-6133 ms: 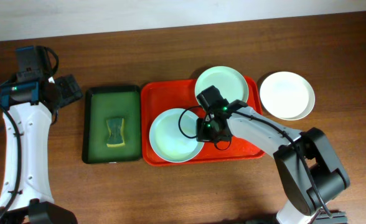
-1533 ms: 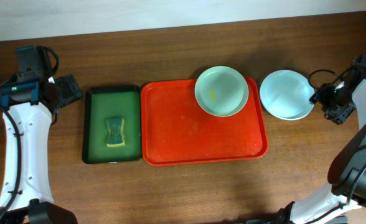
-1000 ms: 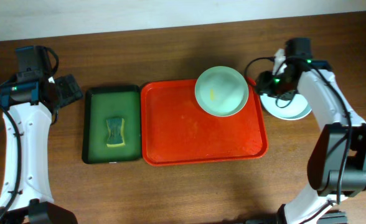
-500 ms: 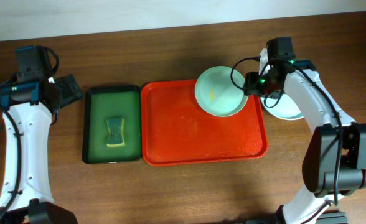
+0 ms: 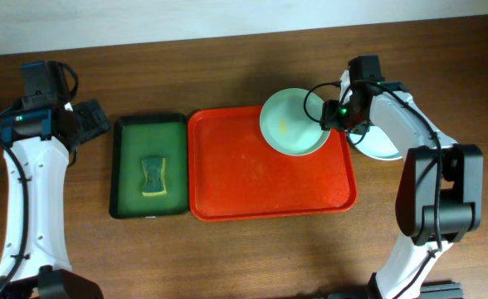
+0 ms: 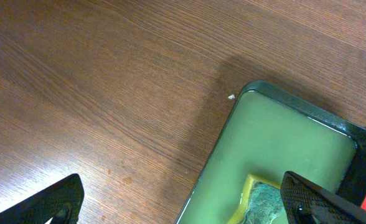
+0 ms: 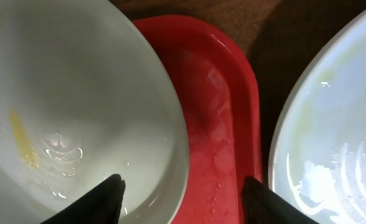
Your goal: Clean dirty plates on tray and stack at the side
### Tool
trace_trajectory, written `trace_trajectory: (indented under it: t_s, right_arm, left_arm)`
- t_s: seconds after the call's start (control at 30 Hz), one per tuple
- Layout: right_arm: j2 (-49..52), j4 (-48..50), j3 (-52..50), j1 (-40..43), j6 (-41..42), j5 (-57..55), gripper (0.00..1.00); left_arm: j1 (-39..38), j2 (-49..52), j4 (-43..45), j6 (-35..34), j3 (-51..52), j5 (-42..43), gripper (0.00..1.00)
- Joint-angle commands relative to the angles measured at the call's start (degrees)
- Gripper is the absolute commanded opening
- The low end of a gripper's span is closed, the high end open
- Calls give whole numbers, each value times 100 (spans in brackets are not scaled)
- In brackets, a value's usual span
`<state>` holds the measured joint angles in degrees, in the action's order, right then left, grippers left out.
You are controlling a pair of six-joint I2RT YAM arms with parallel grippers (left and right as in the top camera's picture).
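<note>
A pale plate (image 5: 291, 122) with a yellow smear (image 7: 21, 138) lies in the back right corner of the red tray (image 5: 261, 178). My right gripper (image 5: 337, 115) is open at the plate's right rim; in the right wrist view its fingers (image 7: 102, 202) straddle that rim (image 7: 182, 149), one over the plate and one over the tray's wet floor (image 7: 223, 130). To the right of the tray, pale blue plates (image 5: 387, 143) sit stacked on the table, the top one wet (image 7: 332, 149). My left gripper (image 5: 93, 123) hangs wide open and empty at the far left.
A dark green tray (image 5: 148, 166) holding a yellow-green sponge (image 5: 153, 175) stands left of the red tray; its corner (image 6: 276, 137) and the sponge (image 6: 264, 205) show in the left wrist view. The wooden table's back edge runs along the top.
My right arm has swung left, from over the stacked plates to the right rim of the smeared plate on the tray. The left arm has not moved.
</note>
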<state>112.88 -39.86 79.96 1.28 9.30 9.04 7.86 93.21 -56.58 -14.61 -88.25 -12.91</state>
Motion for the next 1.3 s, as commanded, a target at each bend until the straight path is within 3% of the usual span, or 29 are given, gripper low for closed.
trace_trajectory:
  t_s: [0.0, 0.23, 0.57, 0.63, 0.93, 0.97, 1.07, 1.13, 1.27]
  right_arm:
    - [98, 52, -37, -59, 120, -66, 55]
    - [109, 214, -37, -66, 192, -68, 39]
    - [529, 457, -42, -249, 190, -374, 33]
    - [542, 424, -42, -251, 192, -365, 4]
    - [437, -957, -35, -579, 649, 968, 4]
    - [354, -1169, -35, -686, 776, 970, 9]
    - [118, -1335, -20, -859, 772, 984, 43]
    - [26, -1325, 37, -866, 763, 857, 46]
    - [20, -981, 190, -868, 422, -271, 41]
  left_arm:
    - [20, -44, -9, -79, -42, -42, 99]
    - [20, -44, -9, -79, -42, -42, 99]
    - [20, -44, -9, -79, -42, -42, 99]
    - [20, -44, -9, -76, -42, -42, 99]
    - [20, -44, -9, -79, -42, -42, 99]
    - [20, -44, -9, -79, -42, -42, 99]
    - [20, -44, -9, -79, -42, -42, 99]
    - [20, -44, -9, -79, -42, -42, 99]
    - [20, -44, -9, -79, -42, -42, 99]
